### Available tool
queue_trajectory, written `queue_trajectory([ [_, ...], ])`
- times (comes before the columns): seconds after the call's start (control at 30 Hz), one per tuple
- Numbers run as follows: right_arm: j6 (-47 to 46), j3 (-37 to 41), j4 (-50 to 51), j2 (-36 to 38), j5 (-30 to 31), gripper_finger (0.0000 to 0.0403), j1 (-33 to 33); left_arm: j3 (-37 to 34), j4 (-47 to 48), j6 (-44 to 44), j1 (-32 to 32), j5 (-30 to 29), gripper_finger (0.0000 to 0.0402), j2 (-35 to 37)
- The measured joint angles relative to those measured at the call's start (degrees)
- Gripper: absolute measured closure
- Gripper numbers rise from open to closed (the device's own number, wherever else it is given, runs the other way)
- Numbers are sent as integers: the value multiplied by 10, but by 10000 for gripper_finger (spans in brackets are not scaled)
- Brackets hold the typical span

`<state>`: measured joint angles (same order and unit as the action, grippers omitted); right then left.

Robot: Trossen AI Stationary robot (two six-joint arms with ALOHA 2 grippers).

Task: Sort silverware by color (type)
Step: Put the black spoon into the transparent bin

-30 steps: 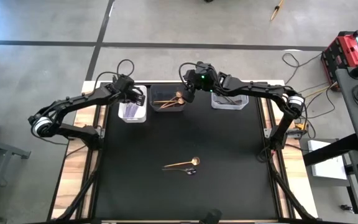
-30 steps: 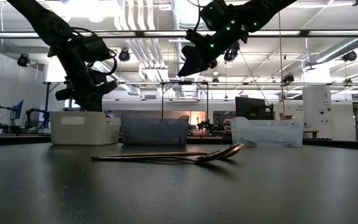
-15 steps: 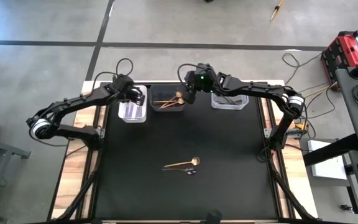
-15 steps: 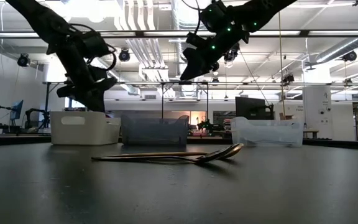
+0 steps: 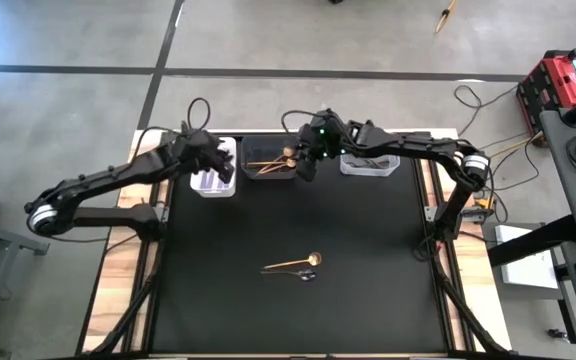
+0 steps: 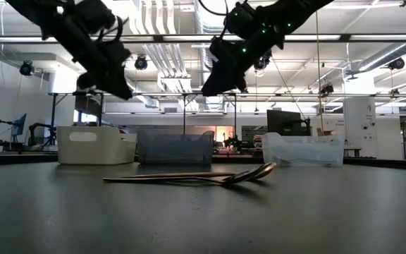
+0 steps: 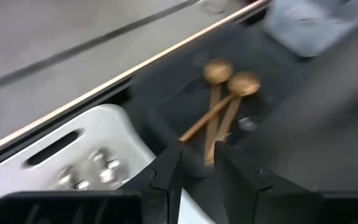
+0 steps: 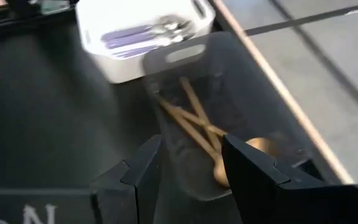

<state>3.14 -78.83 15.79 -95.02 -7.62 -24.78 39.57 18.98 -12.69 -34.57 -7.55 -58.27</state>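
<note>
A robotics lab: exposed ceiling ducts (image 6: 168, 28), concrete floor (image 5: 68, 110), red toolbox (image 5: 558, 80), loose cables (image 5: 488, 100)

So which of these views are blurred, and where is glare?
Left wrist view: motion blur smears the gold spoons and the white bin. Right wrist view: softer blur, the dark bin still readable. Low view: bright ceiling lights behind, so both arms are silhouettes; the spoons on the table are sharp. High view: even light, no glare.

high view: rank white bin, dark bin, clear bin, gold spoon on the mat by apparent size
1-3. white bin, dark bin and clear bin: near alike in footprint, and each is partly covered by an arm, so no ranking among them.
4. gold spoon: clearly smallest, a thin sliver mid-mat.
</note>
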Motion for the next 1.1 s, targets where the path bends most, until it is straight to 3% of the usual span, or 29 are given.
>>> queue_trajectory([
  [0.23,-28,0,38,0,-3,245,55,-6,-38,26,125,-13,326,35],
  [0.53,-57,0,80,0,-3,245,141,-80,-190,36,262,-25,327,63],
  [0.8,-113,0,97,0,1,245,209,-136,-299,26,302,-29,327,66],
  [1.1,-175,0,110,0,1,246,293,-143,-321,12,337,-29,327,65],
])
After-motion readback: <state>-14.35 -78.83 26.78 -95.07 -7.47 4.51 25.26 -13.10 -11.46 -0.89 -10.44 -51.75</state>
